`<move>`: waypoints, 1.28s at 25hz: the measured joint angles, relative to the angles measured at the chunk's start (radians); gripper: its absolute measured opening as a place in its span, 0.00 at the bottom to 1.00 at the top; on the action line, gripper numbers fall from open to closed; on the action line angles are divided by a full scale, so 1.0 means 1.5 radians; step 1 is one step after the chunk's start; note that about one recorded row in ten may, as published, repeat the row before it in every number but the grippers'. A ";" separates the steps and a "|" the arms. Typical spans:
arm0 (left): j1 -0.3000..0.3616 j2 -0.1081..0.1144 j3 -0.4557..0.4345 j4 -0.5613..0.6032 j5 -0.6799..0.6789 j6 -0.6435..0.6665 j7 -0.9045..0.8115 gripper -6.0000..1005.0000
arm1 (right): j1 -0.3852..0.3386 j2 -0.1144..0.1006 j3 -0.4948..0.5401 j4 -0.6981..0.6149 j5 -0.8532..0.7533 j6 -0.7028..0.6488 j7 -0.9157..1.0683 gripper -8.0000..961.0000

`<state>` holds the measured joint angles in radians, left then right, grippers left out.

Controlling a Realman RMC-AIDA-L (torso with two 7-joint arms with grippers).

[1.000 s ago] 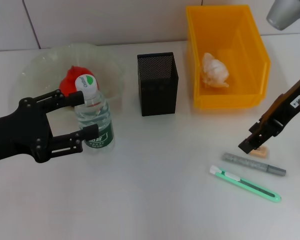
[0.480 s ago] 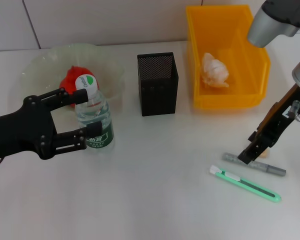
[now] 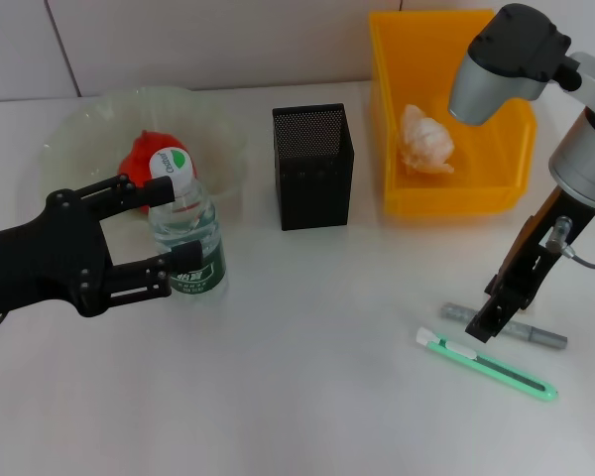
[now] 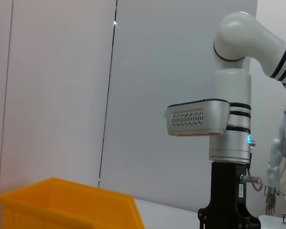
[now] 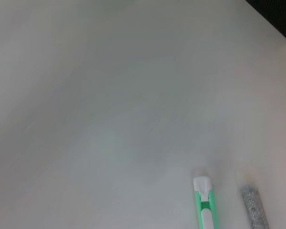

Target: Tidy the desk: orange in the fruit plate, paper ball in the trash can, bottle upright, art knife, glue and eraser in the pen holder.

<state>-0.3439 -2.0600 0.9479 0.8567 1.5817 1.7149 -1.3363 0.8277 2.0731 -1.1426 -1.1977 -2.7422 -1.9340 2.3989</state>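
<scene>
The clear bottle with a green label stands upright by the fruit plate, which holds the orange. My left gripper is open, both fingers in front of the bottle's left side. The paper ball lies in the yellow trash can. The black mesh pen holder stands mid-table. My right gripper hangs low over the near end of the grey glue stick, just above the green art knife. The eraser is hidden behind that arm. The right wrist view shows the knife tip and glue end.
In the left wrist view the yellow trash can shows, with the right arm beyond it. A corner of the pen holder shows in the right wrist view. Bare white tabletop lies in front of the pen holder.
My right arm has come down and to the left, from beside the eraser to over the glue's near end, and now hides the eraser. The left gripper and bottle have barely moved.
</scene>
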 joint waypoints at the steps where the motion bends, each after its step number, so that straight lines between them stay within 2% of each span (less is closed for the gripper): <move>1: 0.000 0.000 0.000 0.000 0.000 0.000 0.000 0.80 | 0.001 0.000 -0.003 0.001 0.000 0.000 0.001 0.66; 32: -0.007 0.001 0.006 -0.006 0.019 -0.006 0.008 0.80 | -0.001 0.005 -0.089 0.037 0.005 0.050 0.021 0.66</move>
<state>-0.3539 -2.0587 0.9565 0.8482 1.6106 1.7063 -1.3238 0.8260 2.0804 -1.2763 -1.1424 -2.7341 -1.8591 2.4298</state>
